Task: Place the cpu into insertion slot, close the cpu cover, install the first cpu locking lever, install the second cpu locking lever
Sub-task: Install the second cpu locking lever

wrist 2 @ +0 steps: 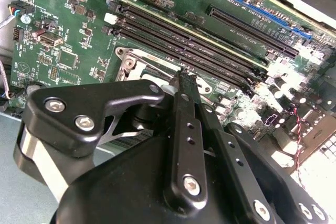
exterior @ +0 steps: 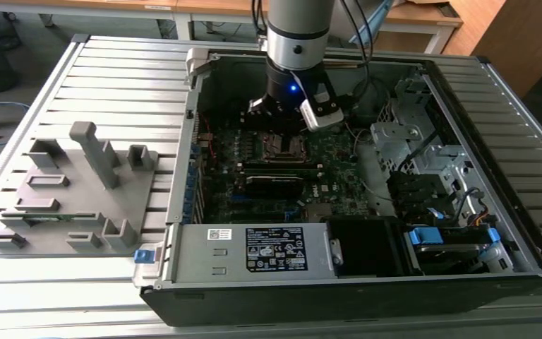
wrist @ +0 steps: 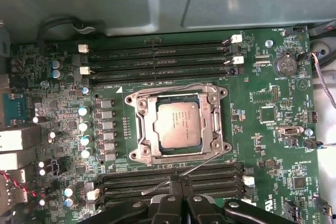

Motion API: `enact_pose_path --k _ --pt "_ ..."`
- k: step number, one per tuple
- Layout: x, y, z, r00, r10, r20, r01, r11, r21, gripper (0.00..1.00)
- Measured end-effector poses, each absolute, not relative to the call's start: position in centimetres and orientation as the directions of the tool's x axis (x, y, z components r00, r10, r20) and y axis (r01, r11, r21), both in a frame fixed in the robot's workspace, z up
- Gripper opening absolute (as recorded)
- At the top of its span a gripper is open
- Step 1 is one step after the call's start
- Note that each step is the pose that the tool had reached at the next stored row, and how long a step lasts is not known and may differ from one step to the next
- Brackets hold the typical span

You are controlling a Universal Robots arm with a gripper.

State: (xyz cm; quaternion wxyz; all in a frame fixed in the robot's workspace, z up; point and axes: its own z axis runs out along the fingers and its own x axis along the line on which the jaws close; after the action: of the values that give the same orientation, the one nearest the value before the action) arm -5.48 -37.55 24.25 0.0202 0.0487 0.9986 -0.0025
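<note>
The cpu (wrist: 177,124) lies flat in the insertion slot (wrist: 137,129), its grey metal top showing through the window of the cpu cover (wrist: 210,121), which is down over it. A thin wire locking lever (wrist: 202,163) runs slantwise from the socket's corner out over the memory slots. My gripper (wrist: 181,180) is shut, its tips right at this lever. In the second wrist view the gripper (wrist 2: 181,76) hangs just above the socket rim (wrist 2: 131,61). In the exterior view the gripper (exterior: 278,129) stands over the socket (exterior: 285,150) inside the open computer case.
Long black memory slots (wrist: 157,59) flank the socket on two sides. A graphics card (exterior: 276,185), drive bays (exterior: 422,162) and loose cables (exterior: 370,99) crowd the case. Case walls (exterior: 191,134) ring the board. A grey fixture (exterior: 73,191) sits at the exterior view's left.
</note>
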Motion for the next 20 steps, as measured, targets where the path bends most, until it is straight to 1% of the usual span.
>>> enact_pose_path --k 20 --pt "-6.00 -37.55 23.86 -0.994 0.097 -0.043 0.097 0.995 -0.003 0.10"
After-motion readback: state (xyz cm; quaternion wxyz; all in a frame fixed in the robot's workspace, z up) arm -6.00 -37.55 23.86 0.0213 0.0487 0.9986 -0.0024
